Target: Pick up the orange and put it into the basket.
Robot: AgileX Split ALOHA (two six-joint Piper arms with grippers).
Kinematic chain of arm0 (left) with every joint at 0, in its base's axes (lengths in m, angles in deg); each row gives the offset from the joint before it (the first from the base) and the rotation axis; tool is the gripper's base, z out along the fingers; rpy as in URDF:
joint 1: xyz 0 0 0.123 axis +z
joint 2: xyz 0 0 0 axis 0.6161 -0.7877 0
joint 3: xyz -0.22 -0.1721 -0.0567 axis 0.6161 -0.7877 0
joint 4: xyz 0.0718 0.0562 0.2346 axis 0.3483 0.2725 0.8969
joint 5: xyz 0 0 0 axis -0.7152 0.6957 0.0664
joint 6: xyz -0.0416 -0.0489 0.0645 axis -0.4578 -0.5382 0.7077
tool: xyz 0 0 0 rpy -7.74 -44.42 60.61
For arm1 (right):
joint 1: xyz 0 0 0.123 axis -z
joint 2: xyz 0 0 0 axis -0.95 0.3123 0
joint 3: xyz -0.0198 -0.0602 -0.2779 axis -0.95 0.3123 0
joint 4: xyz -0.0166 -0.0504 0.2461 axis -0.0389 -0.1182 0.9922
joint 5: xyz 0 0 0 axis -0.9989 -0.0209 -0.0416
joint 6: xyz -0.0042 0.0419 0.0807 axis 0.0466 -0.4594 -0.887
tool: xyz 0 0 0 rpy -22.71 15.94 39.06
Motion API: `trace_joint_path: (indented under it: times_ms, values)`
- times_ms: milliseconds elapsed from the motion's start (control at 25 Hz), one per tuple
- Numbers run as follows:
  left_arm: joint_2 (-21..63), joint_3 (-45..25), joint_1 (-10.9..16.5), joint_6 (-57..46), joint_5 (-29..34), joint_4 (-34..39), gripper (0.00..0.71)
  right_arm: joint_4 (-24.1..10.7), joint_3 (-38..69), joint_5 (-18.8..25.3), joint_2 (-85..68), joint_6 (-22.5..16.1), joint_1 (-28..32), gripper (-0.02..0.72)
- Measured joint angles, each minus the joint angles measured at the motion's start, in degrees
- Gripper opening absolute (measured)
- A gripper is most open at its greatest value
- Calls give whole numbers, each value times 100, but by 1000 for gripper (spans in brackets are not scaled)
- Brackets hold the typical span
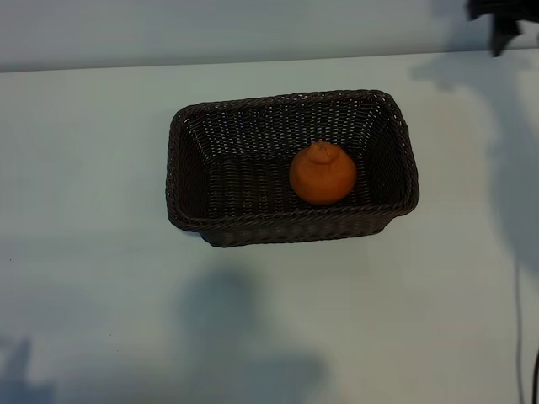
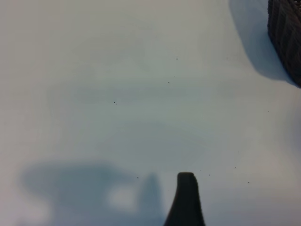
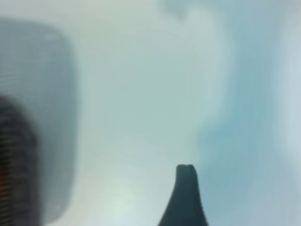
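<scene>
exterior view, orange [image 1: 322, 174] in basket [image 1: 194, 160], right pincer [image 1: 504, 18] well apart

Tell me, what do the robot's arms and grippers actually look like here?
Little of them shows. Each wrist view catches a single dark, nearly black finger of the left gripper and one of the right gripper, slim, tapering upward to a blunt rounded tip. In the exterior view only a black piece of the right arm pokes in at the top corner. No markings visible.

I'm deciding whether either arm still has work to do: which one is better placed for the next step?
Neither needs to reach in: the orange already sits inside the basket. If a nudge were needed, probably the right arm, its claw showing at the exterior view's top right corner, empty; the left is out of that view.
</scene>
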Motion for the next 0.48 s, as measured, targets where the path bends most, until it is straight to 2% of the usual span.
trace_joint_path:
  times_ms: [200,480]
  values:
    - [0,0,0,-18,0,0,593,126,18,-6,-63,40,579,562]
    - [0,0,0,-18,0,0,593,204,330,13,-849,155,997,556]
